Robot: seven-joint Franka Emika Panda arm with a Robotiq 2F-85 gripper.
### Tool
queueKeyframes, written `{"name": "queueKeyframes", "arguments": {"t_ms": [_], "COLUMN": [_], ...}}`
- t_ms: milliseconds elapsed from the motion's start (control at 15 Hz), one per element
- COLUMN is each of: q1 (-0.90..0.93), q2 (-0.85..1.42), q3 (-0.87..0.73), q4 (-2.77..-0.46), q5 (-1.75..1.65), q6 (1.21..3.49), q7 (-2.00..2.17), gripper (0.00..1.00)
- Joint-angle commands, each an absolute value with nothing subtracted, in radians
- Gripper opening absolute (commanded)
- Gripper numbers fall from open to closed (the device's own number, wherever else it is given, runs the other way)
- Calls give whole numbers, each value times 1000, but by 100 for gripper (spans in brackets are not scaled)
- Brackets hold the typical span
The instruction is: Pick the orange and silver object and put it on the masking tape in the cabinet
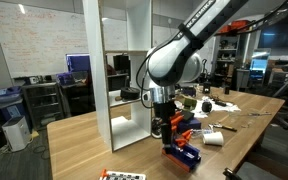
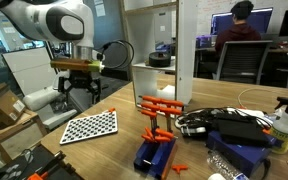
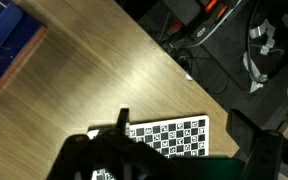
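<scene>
My pincer [image 3: 181, 125] is spread wide with nothing between the fingers [image 3: 120, 122], which enter from the bottom of the wrist view. In both exterior views it hangs clear above the desk [image 2: 114, 150] and touches nothing [image 1: 162, 103] [image 2: 78, 95].

Right under me on the wood lies a black-and-white checkered board [image 3: 174, 135], flat and near the desk's edge [image 2: 89, 127].

Just beyond it is the orange-and-blue toy pile [image 2: 156, 140] [image 1: 180, 145], with orange rods standing over a blue base; in an exterior view it sits just below and beside my pincer. Next to it is a tangle of black cables [image 2: 224, 122]; other cables, off the desk, run across the upper right of the wrist view [image 3: 209, 45]. A bit of orange [image 3: 212, 8] shows at the top edge there, beside the cables, but it is too small for me to tell whether it is the orange and silver object. I cannot find that object for certain in any view.

Farther back the cabinet [image 2: 187, 50] stands upright on the desk, white and open [image 1: 112, 75]. The masking tape [image 2: 161, 60], a low dark roll, lies flat on one of its shelves, well apart from my pincer.

Behind the cabinet a person [image 2: 240, 30] sits facing a screen.
</scene>
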State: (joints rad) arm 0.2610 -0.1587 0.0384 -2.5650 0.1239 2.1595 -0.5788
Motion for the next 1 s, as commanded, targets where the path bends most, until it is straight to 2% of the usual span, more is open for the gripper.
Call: {"name": "queueKeyframes", "arguments": {"t_ms": [0, 467, 933], "q1": [242, 216, 168], "q2": [-43, 93, 234], "q3": [75, 136, 182], "q4": [-2506, -2444, -2431], "q5": [129, 132, 143], "q6": [2153, 2293, 2619], "q7": [-617, -600, -588], "gripper": [100, 100, 100]}}
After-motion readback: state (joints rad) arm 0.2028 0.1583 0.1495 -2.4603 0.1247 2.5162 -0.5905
